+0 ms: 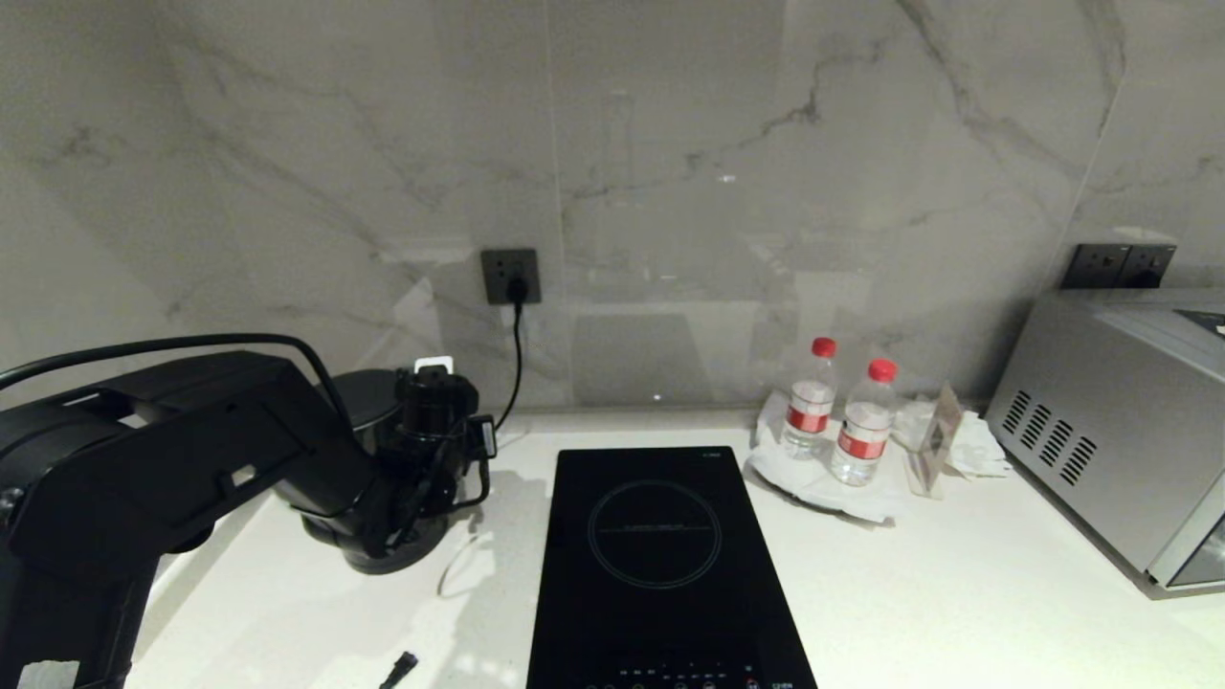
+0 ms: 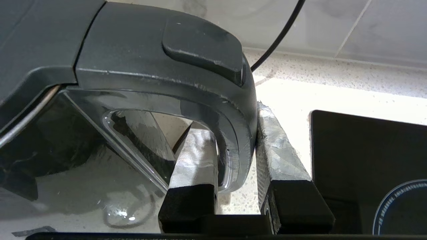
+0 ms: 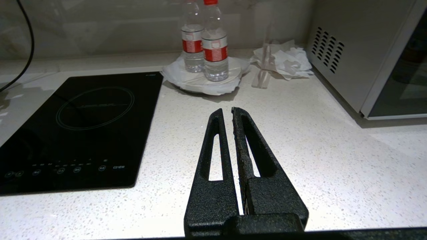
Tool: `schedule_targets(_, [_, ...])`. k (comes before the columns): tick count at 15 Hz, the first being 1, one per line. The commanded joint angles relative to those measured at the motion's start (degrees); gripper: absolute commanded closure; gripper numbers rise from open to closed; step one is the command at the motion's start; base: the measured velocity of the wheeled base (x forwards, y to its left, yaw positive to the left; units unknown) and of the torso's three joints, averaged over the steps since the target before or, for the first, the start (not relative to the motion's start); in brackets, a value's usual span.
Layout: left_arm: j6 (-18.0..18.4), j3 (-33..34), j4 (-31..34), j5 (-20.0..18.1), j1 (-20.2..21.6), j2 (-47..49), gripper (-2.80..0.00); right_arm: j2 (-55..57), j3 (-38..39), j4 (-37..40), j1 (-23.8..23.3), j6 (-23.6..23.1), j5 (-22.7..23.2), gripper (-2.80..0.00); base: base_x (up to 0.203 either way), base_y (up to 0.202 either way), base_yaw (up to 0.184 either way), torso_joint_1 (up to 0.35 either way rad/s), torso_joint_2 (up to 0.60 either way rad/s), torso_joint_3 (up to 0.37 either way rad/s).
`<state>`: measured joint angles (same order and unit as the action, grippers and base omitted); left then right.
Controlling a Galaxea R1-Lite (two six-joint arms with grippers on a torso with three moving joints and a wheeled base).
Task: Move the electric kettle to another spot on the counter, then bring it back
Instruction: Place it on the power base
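White speckled surface (image 3: 317,140) carries the electric kettle (image 2: 140,66) at its left rear, beside the induction hob (image 1: 660,555). Left end effector (image 2: 233,156) pinches the kettle's loop handle (image 2: 233,133); right end effector (image 3: 231,115) hovers pressed together, empty.

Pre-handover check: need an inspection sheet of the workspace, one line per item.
Surface: white speckled counter, black hob panel set in it.
Job's things: electric kettle at left rear; middle hidden by the arm.
Clutter: two water bottles on white paper, crumpled tissue.
Grippers: left gripper shut on the kettle's handle; right gripper shut, empty, over bare counter.
Cables: black cord from the wall socket down toward the kettle.
Surroundings: marble wall, silver oven at right.
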<state>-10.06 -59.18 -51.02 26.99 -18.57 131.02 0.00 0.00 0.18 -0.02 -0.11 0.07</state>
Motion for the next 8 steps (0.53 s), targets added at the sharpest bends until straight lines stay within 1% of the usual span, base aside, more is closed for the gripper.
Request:
schedule_targets(1, [-0.05, -0.15, -0.22, 0.35, 0.54, 0.97, 0.0, 0.0, 0.0, -0.01, 0.02, 0.01, 0.01, 0.0, 0.0, 0.0, 0.0, 0.0, 0.0, 0.0])
schedule_targets(8, [0.21, 0.03, -0.13, 0.44, 0.73, 0.65, 0.0, 0.0, 0.0, -0.01, 0.02, -0.07, 0.01, 0.0, 0.0, 0.0, 0.0, 0.0, 0.0, 0.0])
